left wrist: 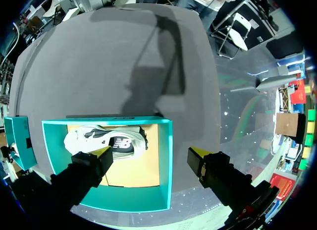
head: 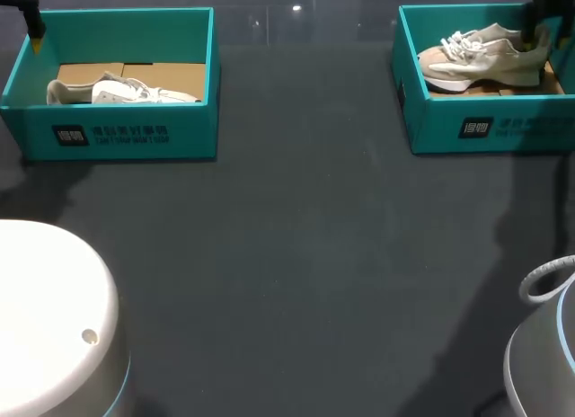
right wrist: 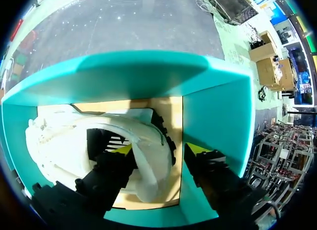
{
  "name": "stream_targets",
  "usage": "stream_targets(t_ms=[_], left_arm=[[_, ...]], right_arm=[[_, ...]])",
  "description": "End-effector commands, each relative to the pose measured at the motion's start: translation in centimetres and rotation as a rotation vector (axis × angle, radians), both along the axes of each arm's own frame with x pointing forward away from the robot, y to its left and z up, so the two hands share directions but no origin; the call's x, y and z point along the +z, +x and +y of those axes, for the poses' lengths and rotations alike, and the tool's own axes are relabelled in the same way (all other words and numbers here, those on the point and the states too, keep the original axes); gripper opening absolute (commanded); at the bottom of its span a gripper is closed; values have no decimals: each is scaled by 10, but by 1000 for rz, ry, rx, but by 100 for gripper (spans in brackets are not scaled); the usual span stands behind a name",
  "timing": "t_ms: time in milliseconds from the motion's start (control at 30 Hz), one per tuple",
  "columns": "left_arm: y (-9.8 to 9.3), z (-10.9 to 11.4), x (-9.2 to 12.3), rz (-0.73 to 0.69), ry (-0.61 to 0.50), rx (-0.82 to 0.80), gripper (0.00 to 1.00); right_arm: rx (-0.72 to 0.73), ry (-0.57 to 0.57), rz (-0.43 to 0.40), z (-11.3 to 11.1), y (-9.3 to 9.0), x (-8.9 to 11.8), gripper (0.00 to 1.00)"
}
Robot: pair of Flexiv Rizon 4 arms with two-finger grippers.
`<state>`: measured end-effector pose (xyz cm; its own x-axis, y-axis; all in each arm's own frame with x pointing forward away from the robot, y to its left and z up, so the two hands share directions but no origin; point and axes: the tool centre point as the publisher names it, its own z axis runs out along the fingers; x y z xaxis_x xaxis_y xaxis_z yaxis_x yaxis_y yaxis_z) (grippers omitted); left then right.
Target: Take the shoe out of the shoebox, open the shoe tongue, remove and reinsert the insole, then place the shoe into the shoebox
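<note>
A beige shoe [head: 481, 57] stands in the right teal shoebox [head: 490, 129], toe toward the table's middle. My right gripper [head: 537, 35] is down at its heel. In the right wrist view the right gripper [right wrist: 159, 149] straddles the heel of the shoe [right wrist: 148, 175], one fingertip [right wrist: 121, 149] inside the shoe opening and the other outside, by the box wall [right wrist: 213, 121]. A small gap shows at the outer finger, so it is open. My left gripper [head: 36, 41] hangs open over the far left corner of the left shoebox [left wrist: 166, 165], above a white shoe [left wrist: 106, 141] lying there.
The dark table mat [head: 296, 246] lies bare between the two boxes. White robot bases stand at the front left [head: 54, 318] and front right [head: 548, 354]. The left box [head: 121, 134] sits at the back left.
</note>
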<state>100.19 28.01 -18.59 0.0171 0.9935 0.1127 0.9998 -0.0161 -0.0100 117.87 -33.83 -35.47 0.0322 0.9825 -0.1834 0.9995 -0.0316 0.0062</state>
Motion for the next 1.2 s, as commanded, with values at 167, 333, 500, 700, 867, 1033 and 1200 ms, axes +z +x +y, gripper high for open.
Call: stream_targets(t_ms=[167, 333, 500, 700, 867, 1033, 1200], left_arm=[[-1, 0, 0, -2, 2, -1, 100], [-1, 0, 0, -2, 2, -1, 100], [-1, 0, 0, -2, 2, -1, 100], [-1, 0, 0, -2, 2, -1, 100], [-1, 0, 0, -2, 2, -1, 100], [-1, 0, 0, -2, 2, -1, 100], [-1, 0, 0, -2, 2, -1, 100]], right_arm=[[-8, 18, 30, -7, 9, -8, 69], [-3, 37, 50, -5, 10, -16, 67], [-4, 52, 57, 1, 9, -21, 56], [-16, 65, 56, 4, 5, -21, 0], [-36, 57, 44, 6, 1, -10, 0], [-46, 40, 22, 7, -4, 8, 0], [-55, 20, 0, 7, -9, 34, 0]])
